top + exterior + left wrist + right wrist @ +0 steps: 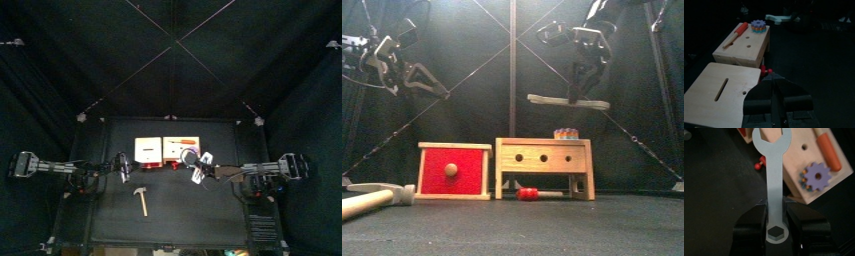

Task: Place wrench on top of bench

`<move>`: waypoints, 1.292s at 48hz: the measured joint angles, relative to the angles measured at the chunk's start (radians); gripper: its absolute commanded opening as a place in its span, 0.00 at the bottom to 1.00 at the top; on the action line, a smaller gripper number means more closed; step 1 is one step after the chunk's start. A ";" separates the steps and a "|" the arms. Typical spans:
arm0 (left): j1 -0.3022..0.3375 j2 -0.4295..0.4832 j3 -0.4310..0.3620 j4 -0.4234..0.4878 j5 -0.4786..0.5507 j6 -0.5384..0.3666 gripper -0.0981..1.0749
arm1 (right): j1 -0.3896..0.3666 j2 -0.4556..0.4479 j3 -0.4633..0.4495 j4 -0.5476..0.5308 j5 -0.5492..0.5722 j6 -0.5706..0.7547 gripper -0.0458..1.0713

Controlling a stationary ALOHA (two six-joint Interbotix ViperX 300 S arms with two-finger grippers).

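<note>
Wrench (772, 183): pale, flat, open-ended; clamped at its hex-hole end between the jaws of the right gripper (776, 230). In the front view, held level in the air (567, 101), above the bench and clear of it.

Right gripper (584, 92): hanging from the upper right, pointing down, jaws set narrow on the wrench's handle.

Bench (544, 161): light wood block with round holes in its face, standing on legs right of centre on the table (513, 225). On top, a small gear (816, 176) with coloured teeth near one end and an orange-handled screwdriver (737, 33) lying along the surface.

Box (454, 171): wooden, with red front panel and wooden knob, standing just left of the bench; slot in its top (721, 89).

Small red part (529, 194): on the table under the bench, between its legs.

Hammer (139, 196): wooden handle, pale head, lying on the table near the front, well apart from both blocks.

Left gripper (776, 104): raised at the left, over the box's edge, jaws together, holding nothing.
</note>
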 measured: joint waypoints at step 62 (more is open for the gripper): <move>0.002 0.000 0.015 0.000 0.000 0.003 0.43 | -0.229 0.331 -0.258 0.054 0.028 -0.695 0.53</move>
